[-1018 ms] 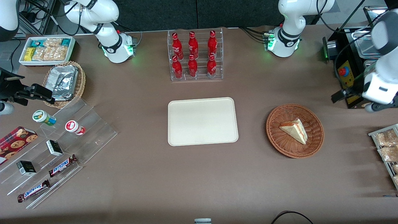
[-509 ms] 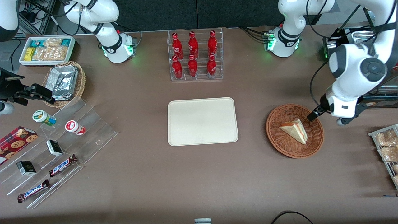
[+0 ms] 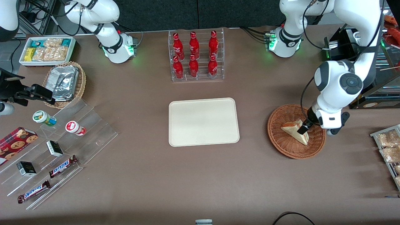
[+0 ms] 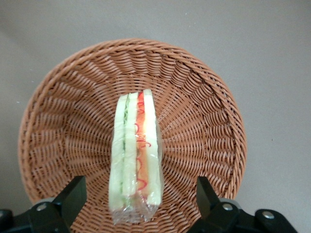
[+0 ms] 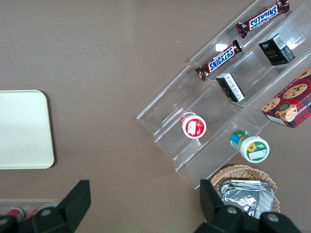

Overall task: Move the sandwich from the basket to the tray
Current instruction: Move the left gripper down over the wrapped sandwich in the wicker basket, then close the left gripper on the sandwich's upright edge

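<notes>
The gripper [image 4: 138, 201] hovers over the basket [image 3: 282, 147], jaws open astride the sandwich [image 4: 135, 160]; soft, light, film-wrapped, it likely wants gentle pressure on its broad bread faces.

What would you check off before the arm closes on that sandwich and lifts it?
1. Gripper open: ok, fingers spread wide.
2. Fingers either side of the sandwich: ok, it sits between them.
3. Sandwich lying in the basket, nothing on top: ok.
4. Gripper low enough to grasp: not yet; it is still well above the sandwich.
5. Tray free to receive it: ok, nothing on it.
6. Table between basket and tray bare: ok.
</notes>
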You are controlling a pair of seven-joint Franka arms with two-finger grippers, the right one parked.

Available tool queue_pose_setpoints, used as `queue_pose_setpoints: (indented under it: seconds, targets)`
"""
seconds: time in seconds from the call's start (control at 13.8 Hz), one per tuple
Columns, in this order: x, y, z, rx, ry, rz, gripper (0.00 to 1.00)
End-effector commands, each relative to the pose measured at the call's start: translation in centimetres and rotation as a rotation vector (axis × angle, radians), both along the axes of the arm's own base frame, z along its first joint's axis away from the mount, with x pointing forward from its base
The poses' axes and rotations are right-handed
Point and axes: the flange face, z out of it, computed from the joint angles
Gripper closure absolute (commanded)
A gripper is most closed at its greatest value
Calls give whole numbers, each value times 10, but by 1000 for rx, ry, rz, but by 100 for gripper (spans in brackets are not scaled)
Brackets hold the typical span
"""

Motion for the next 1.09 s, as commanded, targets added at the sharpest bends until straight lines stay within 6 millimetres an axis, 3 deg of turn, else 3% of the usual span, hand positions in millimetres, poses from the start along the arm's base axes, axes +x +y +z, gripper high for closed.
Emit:
queue_pose_setpoints:
  seconds: [0.0, 0.58, 0.8, 0.87, 0.95, 1.02]
  targets:
    - [4, -7, -10, -8, -11, 17, 0]
    - [-7, -5, -48, 0, 55, 15, 0]
    - [-9, -5, -52, 1, 61, 17, 0]
    - [-7, -5, -51, -1, 55, 19, 7]
    - [-7, -5, -53, -1, 56, 30, 35]
    - [-6, -5, -52, -2, 58, 39, 81]
